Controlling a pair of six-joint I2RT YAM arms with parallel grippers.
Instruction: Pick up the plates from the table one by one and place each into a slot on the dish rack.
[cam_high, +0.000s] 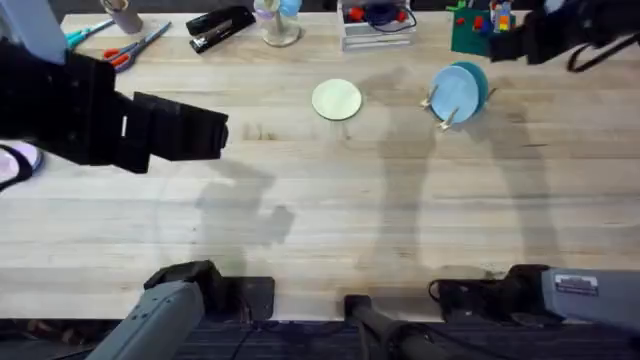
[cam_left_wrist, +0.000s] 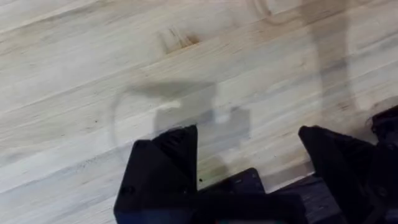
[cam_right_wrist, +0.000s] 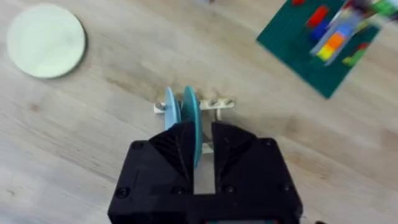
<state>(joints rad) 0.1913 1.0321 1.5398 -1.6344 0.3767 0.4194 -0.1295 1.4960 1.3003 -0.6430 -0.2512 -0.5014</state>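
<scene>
The pale cream plate (cam_high: 336, 100) (cam_right_wrist: 45, 41) lies flat on the table (cam_high: 330, 220), left of the dish rack (cam_high: 452, 108). The teal plate (cam_right_wrist: 191, 118) (cam_high: 470, 82) stands on edge in a slot of the rack, next to a paler light-blue plate (cam_right_wrist: 169, 109). My right gripper (cam_right_wrist: 203, 146) hangs over the rack with nothing between its fingers. A narrow gap shows between the fingers, so the gripper is slightly open. In the overhead view the right gripper (cam_high: 530, 45) is a dark blur at the far right. My left gripper (cam_left_wrist: 249, 149) (cam_high: 215, 135) hovers open over bare wood at the left, holding nothing.
Along the far edge stand scissors (cam_high: 130, 48), a black stapler (cam_high: 220, 25), a cup (cam_high: 280, 20), a clear plastic tray (cam_high: 377, 25) and a green baseplate with bricks (cam_high: 478, 30) (cam_right_wrist: 317, 43). The near half of the table is bare wood.
</scene>
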